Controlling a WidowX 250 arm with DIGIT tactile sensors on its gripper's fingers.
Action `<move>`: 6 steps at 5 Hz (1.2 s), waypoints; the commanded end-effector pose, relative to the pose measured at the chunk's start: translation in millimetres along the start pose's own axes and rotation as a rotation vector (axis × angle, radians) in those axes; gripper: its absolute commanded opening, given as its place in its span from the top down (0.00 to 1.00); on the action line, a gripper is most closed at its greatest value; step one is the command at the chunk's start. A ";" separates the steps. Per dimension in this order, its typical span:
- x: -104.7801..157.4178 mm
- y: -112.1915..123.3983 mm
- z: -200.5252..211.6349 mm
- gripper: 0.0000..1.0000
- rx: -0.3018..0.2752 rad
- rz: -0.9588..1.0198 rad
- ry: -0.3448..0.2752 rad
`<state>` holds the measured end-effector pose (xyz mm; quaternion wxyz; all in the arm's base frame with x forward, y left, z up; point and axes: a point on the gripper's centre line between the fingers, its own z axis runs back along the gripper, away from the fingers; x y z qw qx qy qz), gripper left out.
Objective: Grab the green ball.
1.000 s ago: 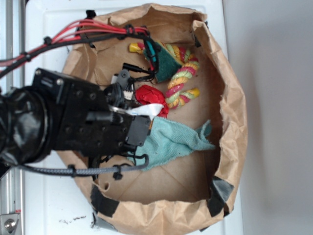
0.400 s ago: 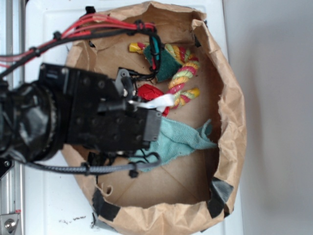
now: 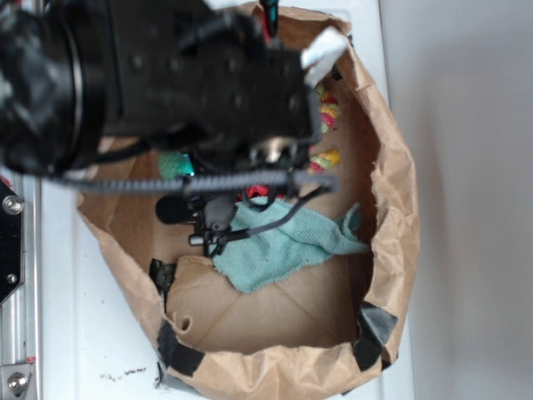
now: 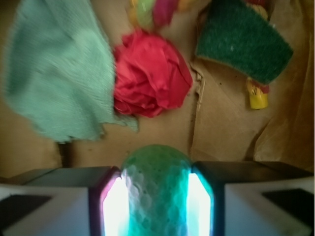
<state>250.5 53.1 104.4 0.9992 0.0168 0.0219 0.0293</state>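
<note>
The green ball (image 4: 156, 187), dimpled and mint-green, sits squeezed between my two lit pads at the bottom of the wrist view. My gripper (image 4: 156, 199) is shut on it, above the brown paper floor. In the exterior view the ball (image 3: 175, 164) shows only as a small teal-green patch under the big black arm, and the fingers there are mostly hidden. The red rosette toy (image 4: 150, 73) lies just beyond the ball, apart from it.
A teal terry cloth (image 4: 59, 83) lies left of the red toy, and a dark green sponge (image 4: 243, 44) at the upper right. A rope toy (image 3: 326, 112) peeks out beside the arm. The crumpled paper bag wall (image 3: 391, 208) rings everything, with black tape (image 3: 371, 329) on it.
The arm has swung up the exterior picture and looms larger and blurred, now covering the sponge and most of the rope toy. A green patch now shows beneath it.
</note>
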 end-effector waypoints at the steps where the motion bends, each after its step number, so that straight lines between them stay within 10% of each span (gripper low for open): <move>1: -0.6 12.8 67.0 1.00 -0.133 0.025 -0.205; 3: -4.5 -0.8 90.0 1.00 -0.200 -0.016 -0.309; 5: 3.6 -30.3 98.4 1.00 -0.130 -0.013 -0.401; 6: 9.8 -35.2 88.9 0.58 -0.017 -0.014 -0.378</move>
